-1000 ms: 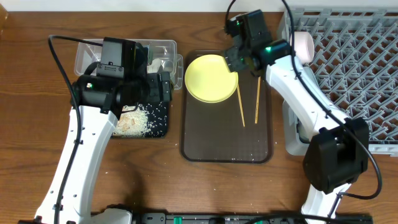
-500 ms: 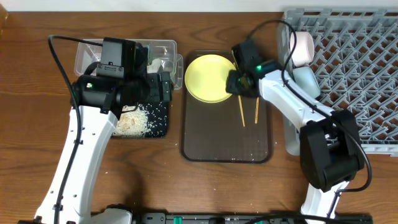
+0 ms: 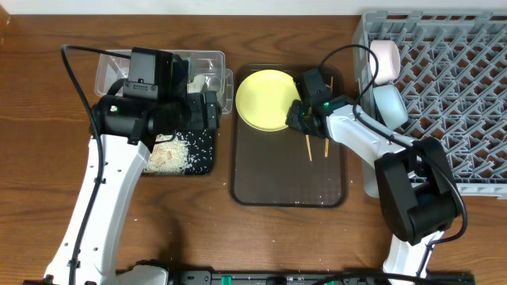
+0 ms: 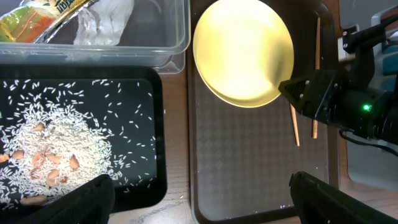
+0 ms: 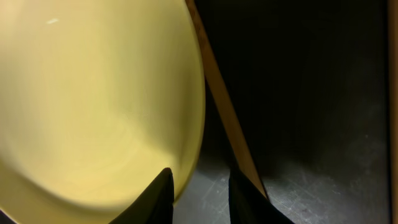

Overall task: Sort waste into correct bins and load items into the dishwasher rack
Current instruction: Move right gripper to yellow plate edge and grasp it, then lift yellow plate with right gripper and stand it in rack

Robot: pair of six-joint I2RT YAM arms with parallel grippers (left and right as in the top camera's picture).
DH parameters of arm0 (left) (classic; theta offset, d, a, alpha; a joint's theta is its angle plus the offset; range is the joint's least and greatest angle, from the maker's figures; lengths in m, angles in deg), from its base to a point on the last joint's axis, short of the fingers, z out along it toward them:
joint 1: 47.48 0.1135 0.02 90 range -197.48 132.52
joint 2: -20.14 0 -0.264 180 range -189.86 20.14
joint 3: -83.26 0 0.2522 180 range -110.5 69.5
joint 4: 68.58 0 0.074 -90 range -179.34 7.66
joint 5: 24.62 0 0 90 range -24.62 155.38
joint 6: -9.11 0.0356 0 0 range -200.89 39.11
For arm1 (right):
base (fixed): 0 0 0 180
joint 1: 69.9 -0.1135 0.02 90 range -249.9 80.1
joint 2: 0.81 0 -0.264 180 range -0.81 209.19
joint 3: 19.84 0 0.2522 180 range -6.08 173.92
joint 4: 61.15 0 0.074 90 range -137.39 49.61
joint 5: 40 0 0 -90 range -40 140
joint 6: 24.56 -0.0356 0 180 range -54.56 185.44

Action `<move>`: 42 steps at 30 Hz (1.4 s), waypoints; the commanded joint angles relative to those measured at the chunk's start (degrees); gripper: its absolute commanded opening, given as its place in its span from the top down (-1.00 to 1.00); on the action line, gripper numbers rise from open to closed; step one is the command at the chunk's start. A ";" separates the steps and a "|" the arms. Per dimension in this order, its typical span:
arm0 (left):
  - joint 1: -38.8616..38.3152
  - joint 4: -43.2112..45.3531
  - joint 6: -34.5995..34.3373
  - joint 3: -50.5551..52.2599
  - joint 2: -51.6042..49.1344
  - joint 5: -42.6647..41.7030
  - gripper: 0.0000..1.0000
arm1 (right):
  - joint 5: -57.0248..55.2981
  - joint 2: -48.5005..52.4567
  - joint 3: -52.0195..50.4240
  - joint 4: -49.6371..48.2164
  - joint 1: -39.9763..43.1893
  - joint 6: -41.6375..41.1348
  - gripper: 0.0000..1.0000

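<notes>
Rack (image 3: 444,71): well to the right of the right claw (image 5: 196,193). Brown tray (image 3: 285,178): beneath that claw. Plate (image 3: 265,99): on the tray, its right rim between the narrowly parted jaws. Chopstick (image 5: 224,106): under the claw's right finger. Left claw (image 4: 205,196): spread wide above the rice tray (image 4: 155,124).

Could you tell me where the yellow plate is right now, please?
In the overhead view, the yellow plate sits at the far end of the brown tray, just right of the clear tub, with the right gripper at its right edge.
</notes>
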 commanded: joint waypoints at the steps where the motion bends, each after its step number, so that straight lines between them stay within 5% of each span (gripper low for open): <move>1: 0.15 -0.13 0.52 -0.31 -0.26 0.76 -0.84 | -1.05 0.52 -1.16 -0.11 -0.68 -1.25 0.46; 6: 0.15 -0.13 0.52 -0.31 -0.26 0.76 -0.85 | -1.05 0.52 -1.49 0.24 -1.01 -1.22 0.60; 11: 0.15 -0.13 0.52 -0.31 -0.26 0.76 -0.85 | -1.05 0.52 -1.49 0.35 -1.36 -1.20 0.97; 18: 0.15 -0.13 0.52 -0.31 -0.26 0.76 -0.85 | -0.55 -1.18 -0.92 0.33 0.57 3.41 0.98; 24: 0.15 -0.13 0.52 -0.31 -0.26 0.76 -0.85 | -1.88 -12.35 2.89 0.39 4.13 13.38 0.98; 35: 0.15 -0.13 0.52 -0.31 -0.26 0.76 -0.85 | -53.64 -32.68 6.19 -4.17 10.62 38.60 0.98; 38: 0.15 -0.13 0.52 -0.31 -0.26 0.76 -0.85 | -56.54 -32.00 6.12 -6.27 14.62 50.01 0.97; 42: 0.15 -0.13 0.52 -0.31 -0.26 0.76 -0.85 | -55.28 -29.44 6.12 -9.05 21.81 52.61 0.98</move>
